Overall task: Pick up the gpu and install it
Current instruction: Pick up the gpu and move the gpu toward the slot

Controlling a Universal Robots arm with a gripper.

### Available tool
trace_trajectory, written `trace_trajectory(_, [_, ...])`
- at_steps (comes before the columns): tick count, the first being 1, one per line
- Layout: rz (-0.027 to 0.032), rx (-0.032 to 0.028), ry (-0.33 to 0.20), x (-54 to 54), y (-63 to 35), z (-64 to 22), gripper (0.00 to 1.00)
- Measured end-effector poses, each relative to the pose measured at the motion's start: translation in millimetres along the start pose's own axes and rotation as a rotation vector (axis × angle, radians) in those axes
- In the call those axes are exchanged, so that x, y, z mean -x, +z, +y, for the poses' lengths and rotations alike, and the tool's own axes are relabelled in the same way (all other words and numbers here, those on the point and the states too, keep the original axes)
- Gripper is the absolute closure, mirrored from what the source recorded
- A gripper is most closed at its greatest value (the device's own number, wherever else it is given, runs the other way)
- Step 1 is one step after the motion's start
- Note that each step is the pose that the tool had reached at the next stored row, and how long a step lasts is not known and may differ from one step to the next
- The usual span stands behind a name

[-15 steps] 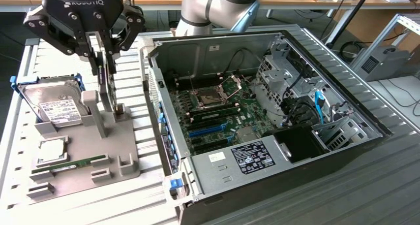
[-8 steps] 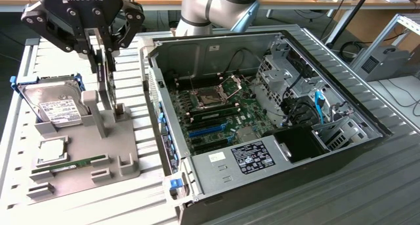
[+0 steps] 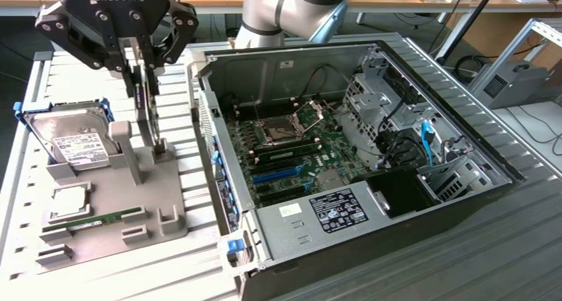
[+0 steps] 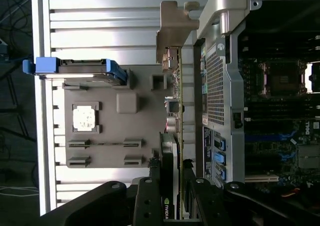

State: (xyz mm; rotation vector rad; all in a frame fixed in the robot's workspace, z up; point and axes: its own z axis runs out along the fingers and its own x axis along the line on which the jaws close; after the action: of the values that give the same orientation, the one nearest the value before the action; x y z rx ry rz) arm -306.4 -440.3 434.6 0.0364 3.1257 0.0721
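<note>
The gpu [image 3: 152, 116] stands on edge over the grey holder tray [image 3: 123, 195] at the exterior view's left, beside the open computer case [image 3: 351, 149]. Its lower edge is down by the tray's upright posts; I cannot tell whether it still touches them. My gripper [image 3: 143, 77] comes down from above and is shut on the card's upper edge, one finger on each face. In the wrist view the gpu [image 4: 176, 110] runs edge-on, with its silver bracket [image 4: 175, 30] at the far end and my gripper [image 4: 172, 173] clamped around the near end.
On the tray lie a hard drive in a blue caddy [image 3: 75, 139], a CPU [image 3: 68, 202] and a green memory stick [image 3: 105, 218]. The motherboard [image 3: 281, 156] with its blue slots [image 3: 276, 176] lies open inside the case. The case wall [image 4: 220, 85] stands close beside the card.
</note>
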Motion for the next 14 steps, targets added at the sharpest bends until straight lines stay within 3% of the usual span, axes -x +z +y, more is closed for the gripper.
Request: trace_trajectory(14, [0.0000,0.0000,0.000,46.5,0.7,1.1,0.72])
